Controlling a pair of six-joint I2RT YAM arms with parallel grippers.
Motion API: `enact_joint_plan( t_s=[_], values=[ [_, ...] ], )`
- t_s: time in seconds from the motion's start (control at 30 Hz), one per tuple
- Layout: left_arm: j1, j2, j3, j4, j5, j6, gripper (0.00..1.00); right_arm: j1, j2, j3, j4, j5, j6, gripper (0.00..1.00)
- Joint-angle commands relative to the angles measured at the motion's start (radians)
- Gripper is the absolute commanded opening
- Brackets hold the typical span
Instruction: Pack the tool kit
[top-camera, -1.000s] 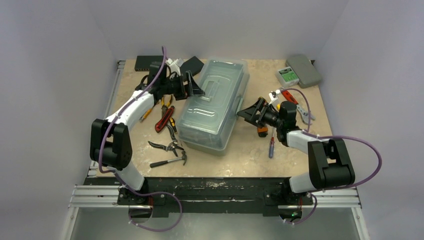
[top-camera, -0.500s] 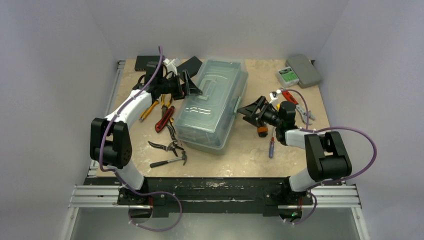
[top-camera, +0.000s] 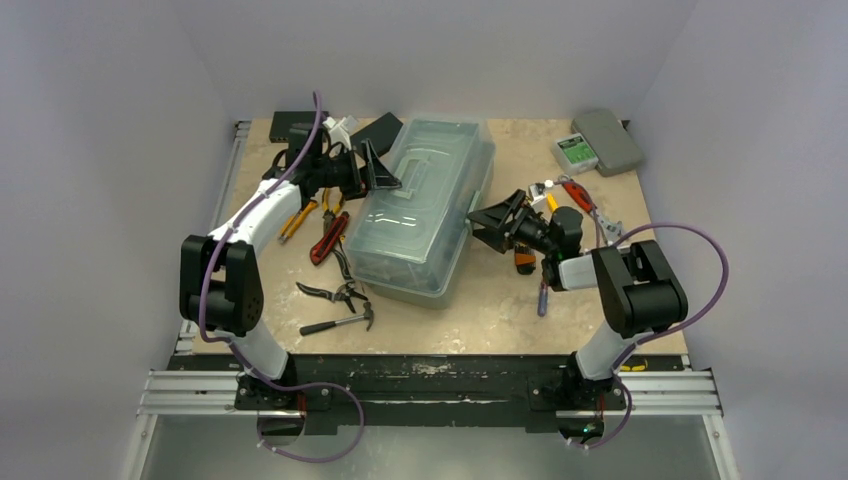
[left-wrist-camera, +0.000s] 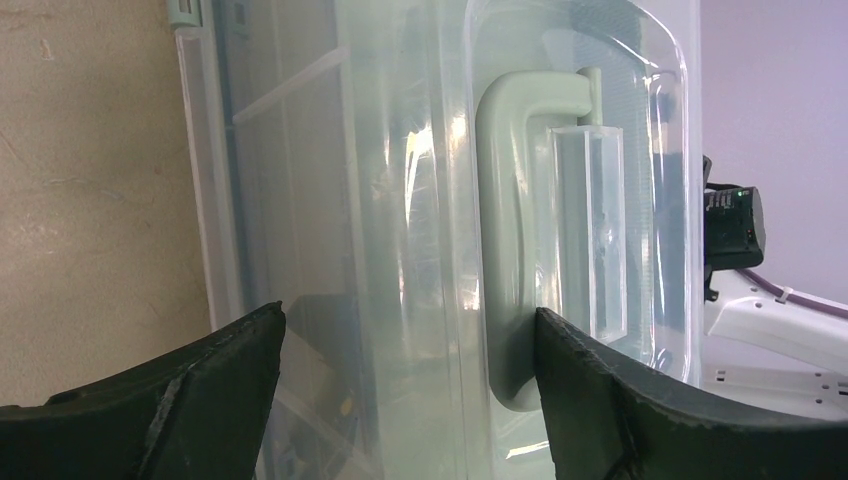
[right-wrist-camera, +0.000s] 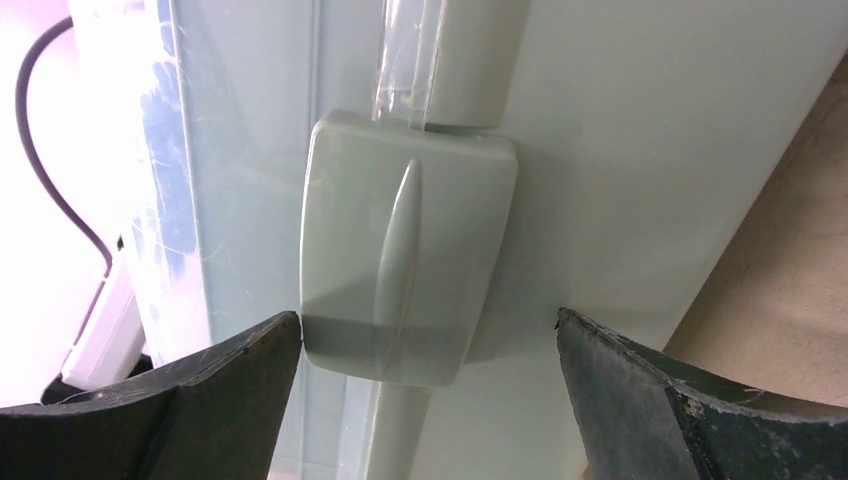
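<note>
The sage-green toolbox (top-camera: 425, 210) lies slanted at mid-table, its translucent lid shut. My left gripper (top-camera: 378, 170) is open against its left side; in the left wrist view the gripper (left-wrist-camera: 408, 320) faces the lid, one finger beside the green handle (left-wrist-camera: 505, 230). On the box's right side my right gripper (top-camera: 490, 222) is open too. In the right wrist view the gripper (right-wrist-camera: 428, 322) straddles the green latch (right-wrist-camera: 405, 250). Loose tools lie around: a red knife (top-camera: 330, 236), yellow pliers (top-camera: 300, 215), shears (top-camera: 335, 292), a hammer (top-camera: 340, 320), a screwdriver (top-camera: 541, 296).
A flat grey case (top-camera: 612, 140) and a small green-labelled box (top-camera: 575, 150) sit at the back right. Two flat black boxes (top-camera: 290, 123) lie at the back left. More small tools (top-camera: 578, 192) lie behind the right arm.
The right gripper has moved slightly left, still at the toolbox's latch side, and its arm has folded closer. The left gripper shifted slightly left and away. The toolbox has shifted a little.
</note>
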Motion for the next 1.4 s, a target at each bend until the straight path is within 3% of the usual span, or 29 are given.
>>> enact_joint_plan(
  t_s=[0.0,0.13,0.33,0.47,0.67,0.9,1.1,1.37],
  values=[
    [-0.009,0.080,-0.069,-0.133,-0.142,0.039,0.52,0.026,-0.040,0.030,0.027,0.002,0.014,0.99],
    [-0.009,0.080,-0.072,-0.128,-0.141,0.036,0.52,0.042,-0.082,0.055,-0.102,0.030,-0.050,0.99],
    [-0.009,0.083,-0.073,-0.129,-0.141,0.037,0.51,0.061,-0.053,0.085,-0.086,0.030,-0.020,0.96],
    [-0.010,0.079,-0.077,-0.128,-0.144,0.039,0.51,0.069,-0.054,0.112,-0.137,0.041,-0.037,0.82],
    [-0.022,0.081,-0.079,-0.129,-0.145,0.038,0.50,0.070,-0.138,0.157,-0.435,0.122,-0.176,0.57],
    [-0.023,0.080,-0.074,-0.132,-0.147,0.042,0.50,0.070,-0.164,0.181,-0.507,0.139,-0.194,0.43],
    [-0.023,0.080,-0.075,-0.134,-0.151,0.043,0.49,0.070,-0.201,0.203,-0.583,0.171,-0.229,0.38],
    [-0.024,0.077,-0.074,-0.137,-0.156,0.045,0.49,0.072,-0.267,0.278,-0.806,0.255,-0.351,0.36]
  ],
)
